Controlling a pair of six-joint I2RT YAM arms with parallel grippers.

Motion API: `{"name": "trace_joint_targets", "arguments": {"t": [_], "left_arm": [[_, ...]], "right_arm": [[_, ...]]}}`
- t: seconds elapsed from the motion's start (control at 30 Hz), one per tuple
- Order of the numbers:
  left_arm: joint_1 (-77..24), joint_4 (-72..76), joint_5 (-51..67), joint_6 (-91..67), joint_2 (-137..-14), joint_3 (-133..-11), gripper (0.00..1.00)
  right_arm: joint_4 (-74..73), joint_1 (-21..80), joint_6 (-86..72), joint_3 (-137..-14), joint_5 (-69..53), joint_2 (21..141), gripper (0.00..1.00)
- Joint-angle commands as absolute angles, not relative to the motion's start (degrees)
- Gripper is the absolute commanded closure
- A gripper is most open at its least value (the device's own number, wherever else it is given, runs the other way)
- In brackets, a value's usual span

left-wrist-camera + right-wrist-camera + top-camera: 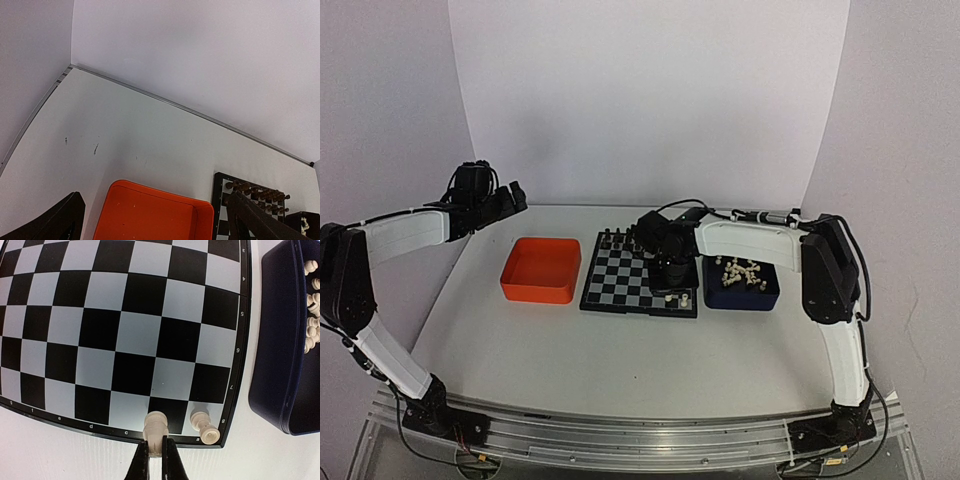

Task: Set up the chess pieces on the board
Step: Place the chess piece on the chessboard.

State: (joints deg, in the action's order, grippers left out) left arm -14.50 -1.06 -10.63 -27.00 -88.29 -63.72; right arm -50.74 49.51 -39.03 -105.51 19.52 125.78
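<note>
Right gripper (156,446): narrow, pinched on one cream piece (155,423). The piece sits over the near right corner of the board (125,335), at the black square next to the corner square, and overlaps the frame edge. Can't tell if its base touches the board.

Second cream piece (204,425) is on the corner square just beside it, apart from the held one. It looks tilted in the wrist view, but that could be lens angle.

Readable on the board frame: white letters "g f e d c" and "a" along the near edge, and digits "4 5 6 7 8" down the right edge. The held piece covers the spot between "c" and "a".

Blue tray (741,293) is just right of the board, with loose cream pieces (740,270) heaped inside. Black pieces (618,238) are lined up along the board's far edge. The middle squares are bare.

Orange tray (540,270) is just left of the board, on the counter (620,350).

Left gripper (510,200): raised well off the counter, far left, well apart from the board. Fingers are spread wide in its wrist view, with nothing between them. That camera sees the orange tray and the board's far corner below.
</note>
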Motion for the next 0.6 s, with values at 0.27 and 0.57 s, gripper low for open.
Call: {"name": "trace_joint_targets", "arguments": {"t": [0.27,0.57], "left_arm": [[-14.33,-1.96,-10.9,-26.52,-87.45,-65.65,0.0],[-14.32,-2.09,-11.25,-26.44,-87.38,-65.83,0.0]], "right_arm": [[-52.11,48.35,-39.54,-104.56,17.8,125.85,1.0],[-52.14,47.65,-39.05,-104.45,16.86,126.53,1.0]]}}
